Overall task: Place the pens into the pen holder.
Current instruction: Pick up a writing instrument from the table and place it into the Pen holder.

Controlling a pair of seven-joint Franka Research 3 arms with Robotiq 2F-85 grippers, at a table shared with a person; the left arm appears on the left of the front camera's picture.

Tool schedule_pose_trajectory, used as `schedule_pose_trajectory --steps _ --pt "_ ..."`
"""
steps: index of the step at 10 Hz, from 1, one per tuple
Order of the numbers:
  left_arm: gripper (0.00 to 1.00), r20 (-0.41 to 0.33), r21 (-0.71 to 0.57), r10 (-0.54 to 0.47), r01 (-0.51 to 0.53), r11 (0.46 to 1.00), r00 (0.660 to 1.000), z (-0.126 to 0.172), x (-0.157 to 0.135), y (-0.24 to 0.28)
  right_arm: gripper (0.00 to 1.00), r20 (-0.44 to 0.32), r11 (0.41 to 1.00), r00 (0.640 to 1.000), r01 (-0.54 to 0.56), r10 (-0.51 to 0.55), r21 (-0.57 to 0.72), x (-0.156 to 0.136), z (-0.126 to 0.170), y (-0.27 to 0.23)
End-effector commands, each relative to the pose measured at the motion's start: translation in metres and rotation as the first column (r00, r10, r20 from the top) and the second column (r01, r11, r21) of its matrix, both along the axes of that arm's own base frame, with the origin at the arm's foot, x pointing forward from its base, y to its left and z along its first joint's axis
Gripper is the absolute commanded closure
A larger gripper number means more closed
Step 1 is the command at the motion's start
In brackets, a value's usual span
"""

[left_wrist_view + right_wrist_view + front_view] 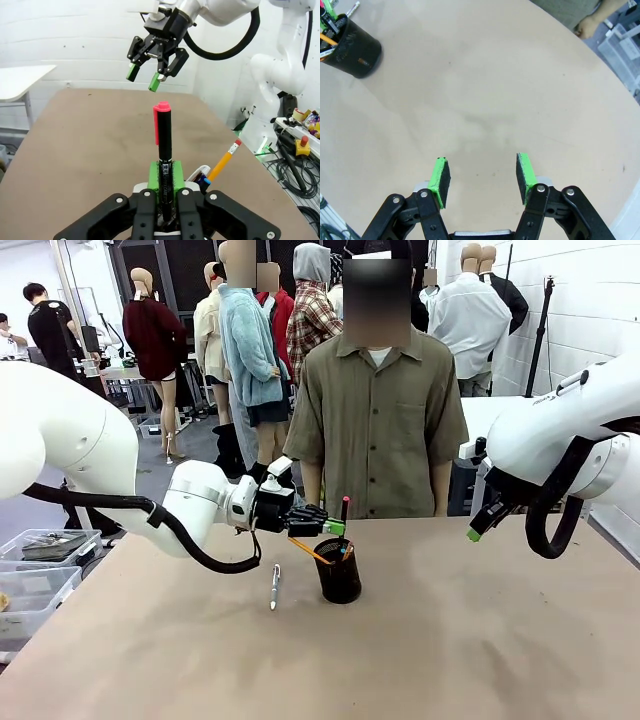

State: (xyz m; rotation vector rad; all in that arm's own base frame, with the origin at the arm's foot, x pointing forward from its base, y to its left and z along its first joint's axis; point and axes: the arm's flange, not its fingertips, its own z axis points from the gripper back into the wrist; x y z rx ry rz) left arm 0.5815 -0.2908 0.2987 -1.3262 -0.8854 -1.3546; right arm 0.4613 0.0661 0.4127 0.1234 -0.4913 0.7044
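The black mesh pen holder [338, 573] stands mid-table with an orange pencil [310, 550] leaning out of it to the left. Just above its rim, my left gripper [334, 528] is shut on a dark pen with a red end [344, 508], held upright. In the left wrist view the dark pen [163, 145] rises between the green pads of my left gripper [165, 180], and the orange pencil [225, 160] pokes up to its right. A white-silver pen [275, 587] lies on the table left of the holder. My right gripper [474, 534] hangs open over the right side, far from the pen holder [355, 50]; its own view shows my right gripper [482, 180] empty.
A person stands at the far edge of the table [450, 640] behind the holder, with one hand [590, 25] near that edge. Clear plastic bins [40, 565] sit beyond the table's left side. The right half of the tabletop is bare brown surface.
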Motion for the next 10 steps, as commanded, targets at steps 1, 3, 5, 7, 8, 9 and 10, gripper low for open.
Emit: schedule_pose_trajectory --steps 1,3,5,7,8,9,10 --pt "0.54 0.039 0.012 -0.016 0.015 1.000 0.999 0.005 -0.006 0.001 0.33 0.019 1.000 1.000 -0.011 0.011 0.012 0.000 -0.005 -0.003" --pt "0.14 0.058 -0.012 -0.017 0.018 1.000 0.998 0.013 -0.010 0.002 0.33 0.019 1.000 1.000 -0.011 0.011 0.012 0.000 -0.005 -0.003" --pt "0.06 0.091 -0.029 -0.012 0.015 0.999 0.996 0.022 -0.015 0.005 0.33 0.019 1.000 1.000 -0.011 0.011 0.012 0.000 -0.005 -0.003" --pt "0.06 0.079 -0.013 0.080 -0.079 0.997 0.994 0.050 -0.021 0.024 0.33 0.019 1.000 1.000 -0.011 0.011 0.012 0.000 -0.005 -0.003" --pt "0.06 0.110 0.000 0.130 -0.131 0.991 0.985 0.071 -0.028 0.038 0.33 0.019 1.000 1.000 -0.011 0.011 0.012 0.000 -0.005 -0.003" --pt "0.06 0.133 0.017 0.204 -0.208 0.978 0.970 0.094 -0.036 0.053 0.33 0.019 1.000 1.000 -0.011 0.011 0.012 0.000 -0.005 -0.003" --pt "0.06 0.142 0.035 0.284 -0.292 0.956 0.948 0.116 -0.045 0.072 0.33 0.019 1.000 1.000 -0.011 0.011 0.012 0.000 -0.005 -0.003"
